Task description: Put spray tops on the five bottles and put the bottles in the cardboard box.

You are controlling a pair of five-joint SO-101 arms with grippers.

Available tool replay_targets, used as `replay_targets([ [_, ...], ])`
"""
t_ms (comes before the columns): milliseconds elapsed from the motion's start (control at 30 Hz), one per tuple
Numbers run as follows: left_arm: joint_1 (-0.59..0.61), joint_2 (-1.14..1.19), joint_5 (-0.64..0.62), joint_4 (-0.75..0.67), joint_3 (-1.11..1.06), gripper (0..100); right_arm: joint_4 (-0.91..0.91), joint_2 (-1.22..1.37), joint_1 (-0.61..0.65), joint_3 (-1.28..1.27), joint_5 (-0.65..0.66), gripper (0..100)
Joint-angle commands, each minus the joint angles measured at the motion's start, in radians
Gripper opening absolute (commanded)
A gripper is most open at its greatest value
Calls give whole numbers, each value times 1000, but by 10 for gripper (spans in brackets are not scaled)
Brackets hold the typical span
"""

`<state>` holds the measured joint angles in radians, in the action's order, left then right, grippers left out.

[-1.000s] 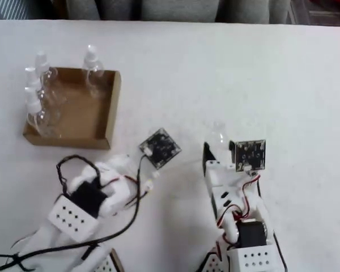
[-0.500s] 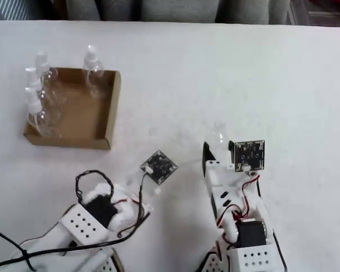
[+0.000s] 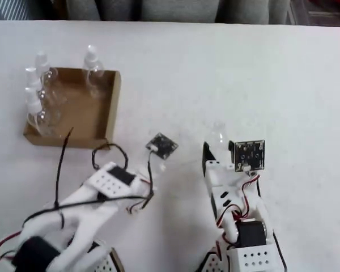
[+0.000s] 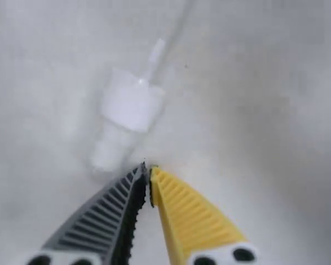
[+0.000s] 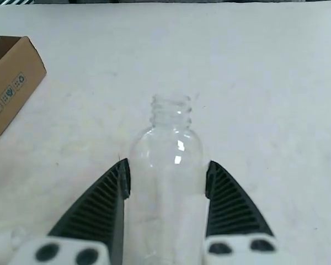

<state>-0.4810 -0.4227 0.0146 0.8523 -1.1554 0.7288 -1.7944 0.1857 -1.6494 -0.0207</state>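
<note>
Last bottle (image 5: pixel 166 138) sits uncapped on the worktop (image 3: pixel 243 73), pinched by the right hand (image 5: pixel 166 167). The left hand (image 4: pixel 147 170), pressed together, hovers just beside the loose spray top (image 4: pixel 131 105); next it must spread and grab it.

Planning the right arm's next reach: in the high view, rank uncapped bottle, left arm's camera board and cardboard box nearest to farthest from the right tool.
1. uncapped bottle: held in the right tool.
2. left arm's camera board: just to its left.
3. cardboard box: far left, toward the table's back.
</note>
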Motion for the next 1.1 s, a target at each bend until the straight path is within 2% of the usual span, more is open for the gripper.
replay_targets([
  [0, 93, 194, -14, 40, 199, 22, 1, -5, 2, 9, -2, 16],
  [233, 168, 266, -11, 187, 427, 22, 2, -5, 4, 9, -2, 16],
  [433, 234, 292, -21, 132, 509, 22, 2, -5, 4, 9, -2, 16],
  [700, 157, 440, -264, -8, 517, 22, 2, -5, 4, 9, -2, 16],
  [900, 136, 225, -437, 61, 511, 23, 2, -5, 4, 9, -2, 16],
  [1067, 127, 53, -483, 107, 473, 24, 2, -5, 4, 9, 0, 16],
])
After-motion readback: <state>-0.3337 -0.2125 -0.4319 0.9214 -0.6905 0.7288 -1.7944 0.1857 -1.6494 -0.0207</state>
